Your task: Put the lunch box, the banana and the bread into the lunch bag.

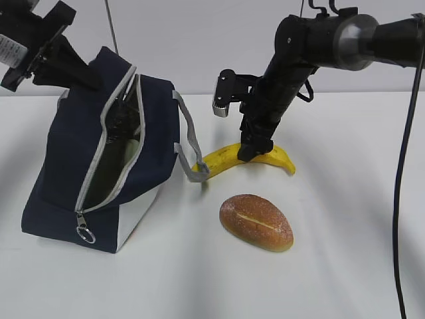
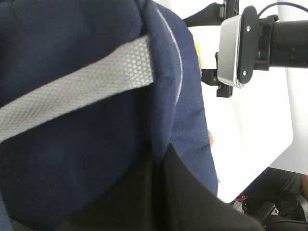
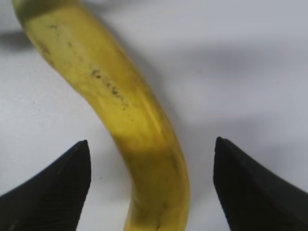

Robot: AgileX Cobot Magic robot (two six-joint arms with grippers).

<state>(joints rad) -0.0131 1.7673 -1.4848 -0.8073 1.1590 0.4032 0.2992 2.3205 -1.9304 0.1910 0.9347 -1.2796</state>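
Two wide-open fingers of my right gripper (image 3: 151,185) straddle the banana (image 3: 130,115), not squeezing it. My left gripper (image 1: 80,73), at ten o'clock, pinches the lunch bag (image 1: 60,166). The bread (image 1: 256,222) lies at six o'clock from the banana.

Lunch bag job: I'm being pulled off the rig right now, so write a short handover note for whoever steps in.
Left gripper: shut, pinching the lunch bag at its top, keeping the zippered mouth open.
Right gripper: open, fingers either side of the banana, not closed on it.
Banana lies on the table beside the bag's handle. Bread lies in front of it, untouched.
Lunch box: not on the table; something pale shows inside the bag, but I cannot confirm it.
Left: grasp the banana, bag it, then the bread.
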